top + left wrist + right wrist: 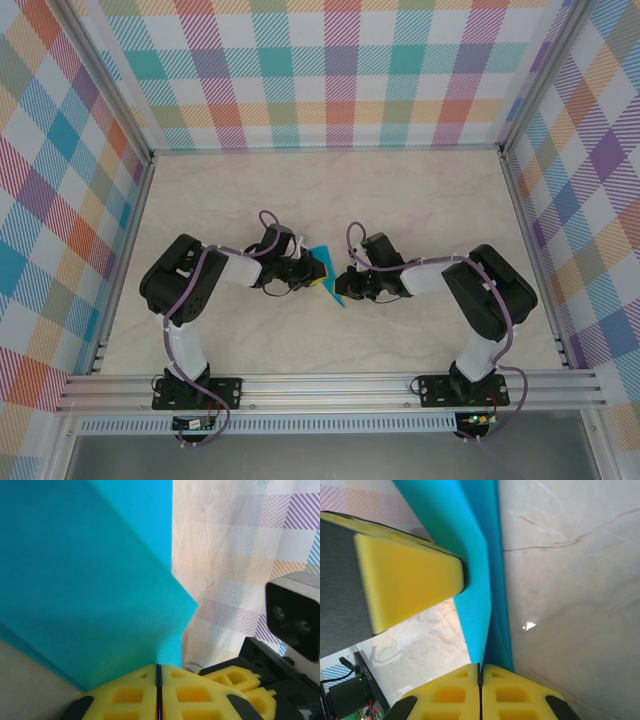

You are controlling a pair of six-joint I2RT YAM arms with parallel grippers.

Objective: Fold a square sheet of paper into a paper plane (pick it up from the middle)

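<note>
I see the left jaws pinching the teal paper from 9 o'clock and the right jaws pinching it from 3 o'clock, mid-bench.

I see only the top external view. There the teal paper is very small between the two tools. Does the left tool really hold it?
Observer: Yes. In the left wrist view the left tool is shut, and the paper runs down into its closed seam.
Operator: And the right tool?
Observer: The right wrist view shows the right tool shut on an edge of the paper too.
Operator: Is the paper flat or already folded?
Observer: Folded, it seems. In the left wrist view one teal layer lies over another, with a slanted edge between them.
</note>
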